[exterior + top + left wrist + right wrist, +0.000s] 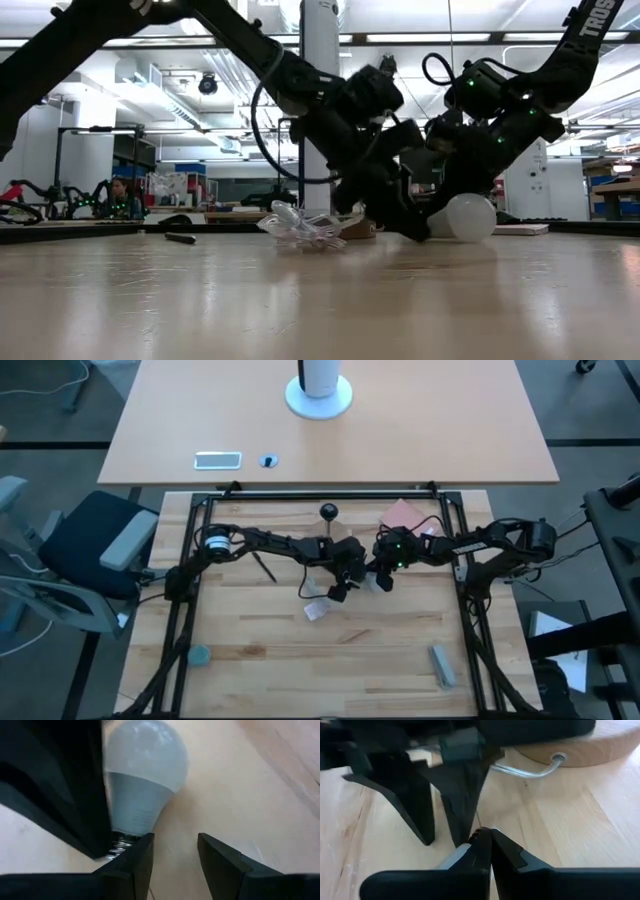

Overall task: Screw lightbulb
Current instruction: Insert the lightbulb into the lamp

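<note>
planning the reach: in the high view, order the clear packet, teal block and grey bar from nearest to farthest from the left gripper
From the left gripper:
1. clear packet, just beside it, toward the table's front.
2. grey bar, front right.
3. teal block, front left, slightly farther.

Matt frosted lightbulb (pixel 145 775), seemingly plastic; wooden table (pixel 400 650).

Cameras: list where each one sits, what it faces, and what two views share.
High: overhead, straight down; both arms, left gripper and right gripper meeting mid-table.
Low: table height, level across; both arms, bulb.
Left wrist: on the left arm, facing the bulb past its own open gripper.
Right wrist: on the right arm, past its shut gripper toward the left gripper's fingers.
Shared: low and left wrist both show the bulb.
</note>
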`<action>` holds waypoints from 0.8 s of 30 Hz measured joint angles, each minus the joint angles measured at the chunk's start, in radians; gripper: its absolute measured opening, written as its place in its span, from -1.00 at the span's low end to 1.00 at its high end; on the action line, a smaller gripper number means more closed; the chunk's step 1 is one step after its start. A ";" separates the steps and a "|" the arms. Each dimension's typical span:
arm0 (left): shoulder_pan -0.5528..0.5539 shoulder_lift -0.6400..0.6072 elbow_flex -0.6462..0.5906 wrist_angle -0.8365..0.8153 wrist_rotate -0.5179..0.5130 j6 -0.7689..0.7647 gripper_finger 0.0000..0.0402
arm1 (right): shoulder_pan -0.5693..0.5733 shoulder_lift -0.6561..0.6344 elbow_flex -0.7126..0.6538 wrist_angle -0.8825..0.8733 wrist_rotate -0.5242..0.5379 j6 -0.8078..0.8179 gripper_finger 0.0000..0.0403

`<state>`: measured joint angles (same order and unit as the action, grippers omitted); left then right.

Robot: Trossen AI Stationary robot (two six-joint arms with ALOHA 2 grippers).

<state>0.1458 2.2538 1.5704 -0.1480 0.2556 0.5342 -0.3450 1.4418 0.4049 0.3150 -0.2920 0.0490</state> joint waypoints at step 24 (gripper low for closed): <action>0.002 0.006 0.004 0.222 -0.185 -0.074 -0.27 | -0.024 -0.263 0.041 -0.497 0.376 0.074 -1.00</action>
<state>0.1476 2.2601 1.5742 0.0743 0.0703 0.4597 -0.3695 1.1792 0.4460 -0.1824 0.0841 0.1225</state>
